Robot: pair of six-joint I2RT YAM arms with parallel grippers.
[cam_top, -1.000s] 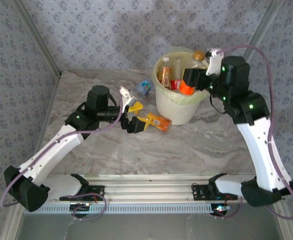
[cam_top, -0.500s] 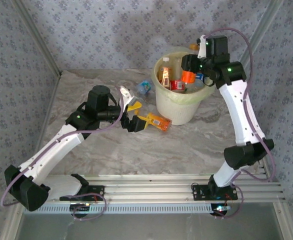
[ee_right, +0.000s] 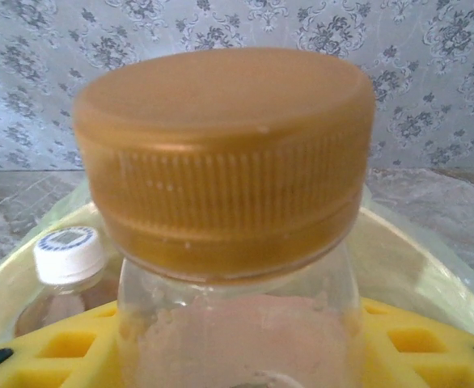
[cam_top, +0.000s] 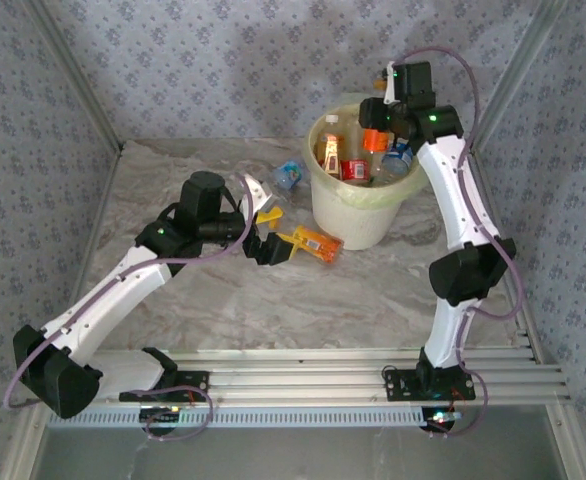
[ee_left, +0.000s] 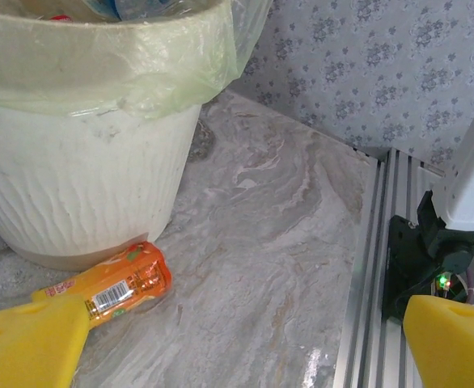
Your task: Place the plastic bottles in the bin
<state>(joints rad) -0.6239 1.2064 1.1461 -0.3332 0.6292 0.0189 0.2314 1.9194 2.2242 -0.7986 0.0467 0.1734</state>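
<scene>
Right hand (cam_top: 380, 137) has swung from beside the bin (cam_top: 358, 215) to over its far rim; I log it clamped on a gold-capped bottle (ee_right: 225, 162). Left hand (cam_top: 273, 232): fingers apart, near an orange bottle (ee_left: 112, 287) lying on the tabletop (cam_top: 373, 290) just beside the bin's base.

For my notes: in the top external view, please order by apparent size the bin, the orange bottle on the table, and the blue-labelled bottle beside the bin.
1. bin
2. orange bottle
3. blue-labelled bottle; it lies farther from the camera, so places two and three are unsure.
</scene>
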